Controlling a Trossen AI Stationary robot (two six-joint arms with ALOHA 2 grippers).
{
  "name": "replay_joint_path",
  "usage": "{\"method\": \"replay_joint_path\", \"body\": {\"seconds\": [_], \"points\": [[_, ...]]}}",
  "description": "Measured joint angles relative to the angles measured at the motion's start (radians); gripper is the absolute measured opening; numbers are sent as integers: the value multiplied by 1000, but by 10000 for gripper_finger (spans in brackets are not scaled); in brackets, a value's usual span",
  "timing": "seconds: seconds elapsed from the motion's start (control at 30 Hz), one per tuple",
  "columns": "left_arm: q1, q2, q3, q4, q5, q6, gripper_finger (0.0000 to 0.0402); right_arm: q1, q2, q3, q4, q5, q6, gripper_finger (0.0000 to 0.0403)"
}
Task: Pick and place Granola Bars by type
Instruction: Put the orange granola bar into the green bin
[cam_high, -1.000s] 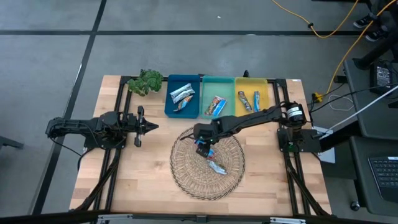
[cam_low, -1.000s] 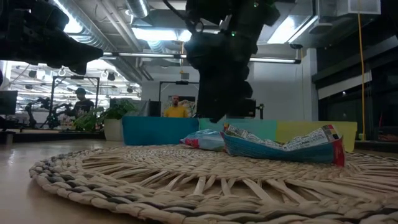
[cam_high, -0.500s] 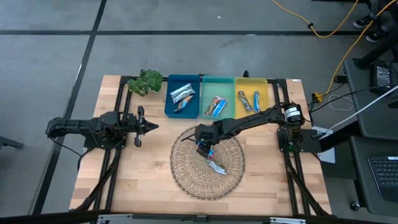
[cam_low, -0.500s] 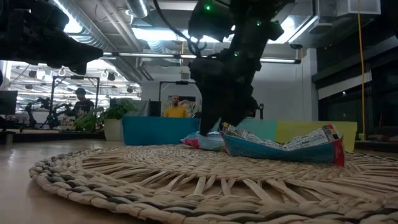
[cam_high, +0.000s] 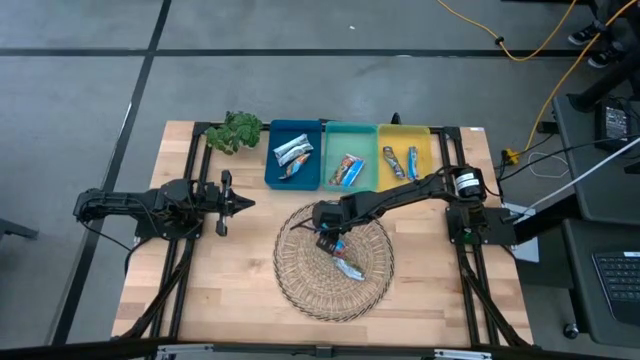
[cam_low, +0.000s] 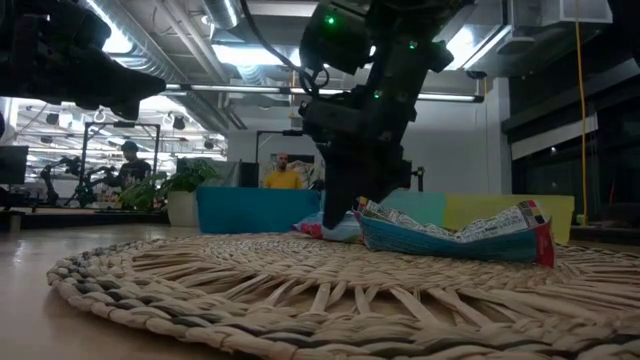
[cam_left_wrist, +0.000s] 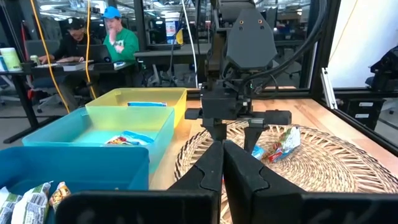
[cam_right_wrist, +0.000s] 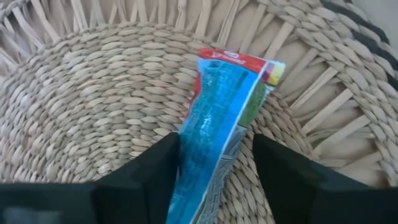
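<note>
- Right gripper (cam_high: 324, 237) is down on the woven mat (cam_high: 300, 275), near the mat's middle, arm stretched out from the right side of the table (cam_high: 240, 300).
- Its fingers (cam_right_wrist: 146, 180) are spread and sit either side of a blue bar (cam_right_wrist: 214, 134) with a red end. One finger looks right up against the wrapper, the other has a bit of a gap, so not a real pinch as far as I can see.
- That bar lies flat on the mat, pointing straight out between the fingers.
- A second bar (cam_high: 349, 267) lies on the mat just beside the gripper, toward the front of the table. From table level it's a blue wrapper with white print and a red end (cam_low: 460, 240).
- Left gripper (cam_high: 243, 203) hangs over the left part of the table, well away from the mat, fingers (cam_left_wrist: 249, 180) pressed together with nothing in them.
- Three bins sit in a row at the back: blue bin (cam_high: 272, 172) has a couple of silver-white bars (cam_high: 293, 153), teal bin (cam_high: 368, 135) has a blue and orange-brown one (cam_high: 347, 170), yellow bin (cam_high: 432, 150) has two, a dark one (cam_high: 391, 162) and a blue one (cam_high: 412, 161).
- Plant (cam_high: 235, 131) is at the back left corner, next to the blue bin.
- People are at desks in the room behind.
</note>
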Motion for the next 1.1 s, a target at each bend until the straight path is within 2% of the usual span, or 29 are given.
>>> {"method": "replay_joint_path", "body": {"seconds": [0.43, 0.57, 0.8, 1.1], "points": [[0, 0, 0, 0, 1, 0, 4, 0, -1, 0, 0, -5, -10, 59], [0, 0, 0, 0, 1, 0, 4, 0, -6, 0, 0, -35, -23, 29], [0, 0, 0, 0, 1, 0, 4, 0, -6, 44, -51, -84, -46, 21], [0, 0, 0, 0, 2, 0, 4, 0, -6, 198, -217, -21, -142, 19]]}}
